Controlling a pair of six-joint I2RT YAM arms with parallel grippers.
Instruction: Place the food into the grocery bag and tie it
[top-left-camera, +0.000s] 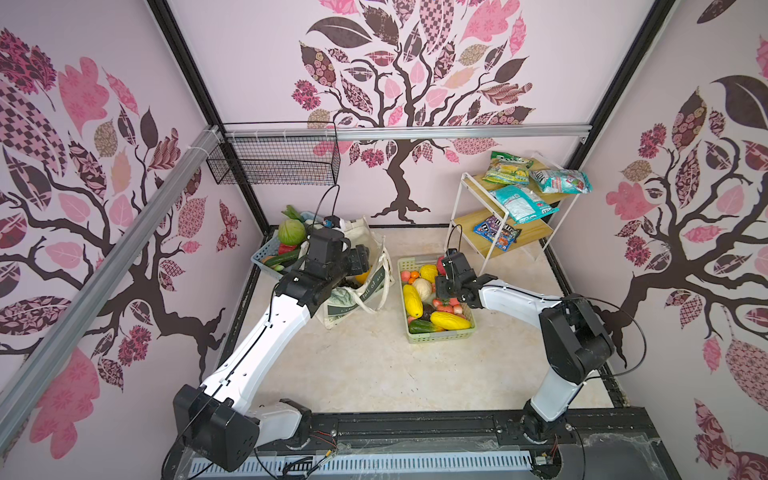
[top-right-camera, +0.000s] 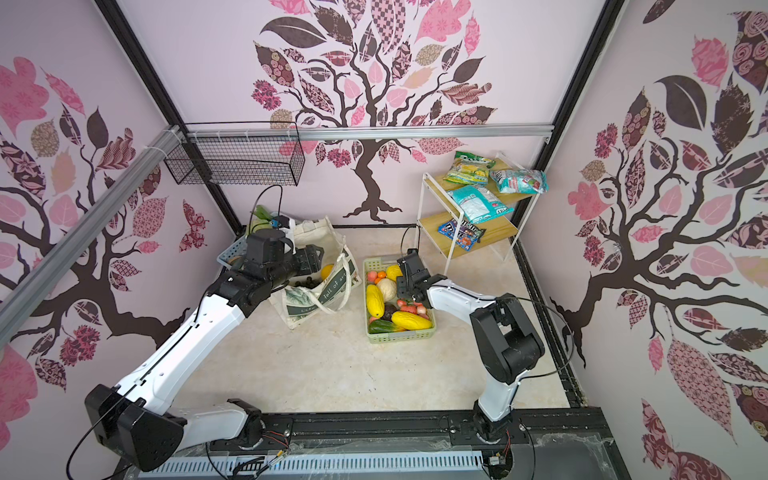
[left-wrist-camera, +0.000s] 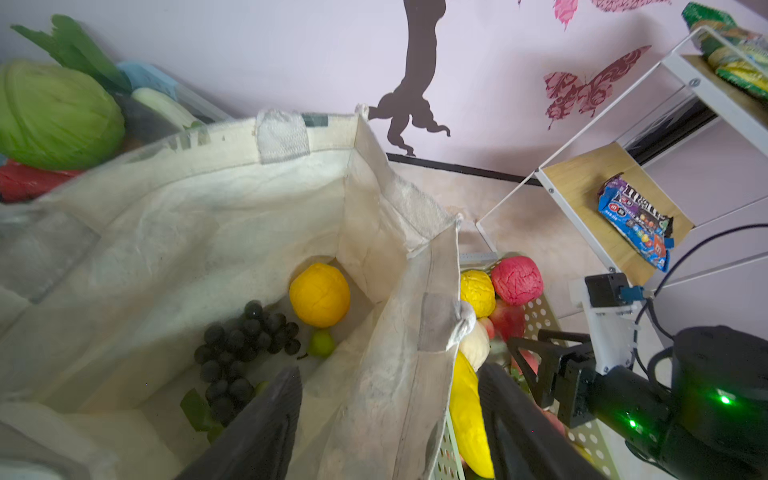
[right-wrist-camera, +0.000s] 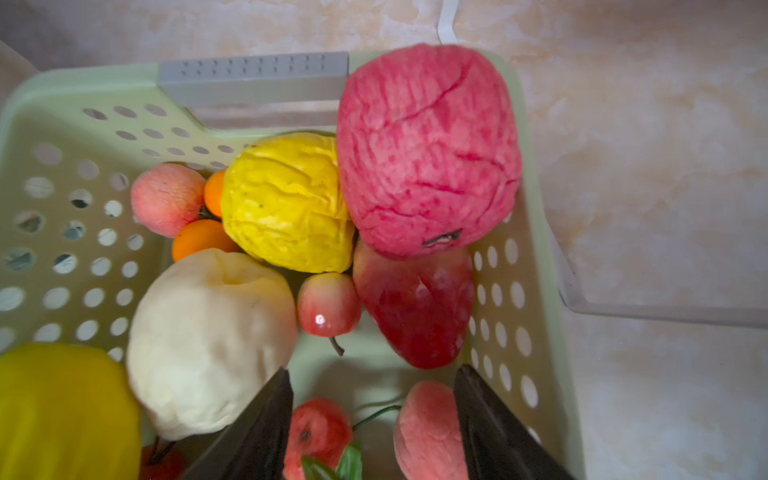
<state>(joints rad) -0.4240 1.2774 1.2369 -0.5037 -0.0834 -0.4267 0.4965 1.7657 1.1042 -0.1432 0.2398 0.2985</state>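
The cream grocery bag (top-left-camera: 365, 245) stands open at the back left. In the left wrist view it (left-wrist-camera: 208, 208) holds food: a yellow-orange round fruit (left-wrist-camera: 320, 295), a dark grape bunch (left-wrist-camera: 241, 345) and a small green fruit (left-wrist-camera: 322, 343). My left gripper (left-wrist-camera: 390, 415) is open, with both fingers above the bag. My right gripper (right-wrist-camera: 372, 399) is open low over the pale-green basket (right-wrist-camera: 62, 95). A pink peach (right-wrist-camera: 428, 428) and a small red apple (right-wrist-camera: 316, 428) lie between its fingers. Ahead lie a red bumpy fruit (right-wrist-camera: 428, 153), a yellow fruit (right-wrist-camera: 286, 203) and a cream one (right-wrist-camera: 208, 340).
A green cabbage (top-left-camera: 291, 232) tops a blue basket (top-left-camera: 266, 257) behind the bag, against the left wall. A white-framed shelf (top-left-camera: 536, 232) with snack packets (top-left-camera: 519, 195) stands at the back right. A black wire basket (top-left-camera: 274, 162) hangs from the rail.
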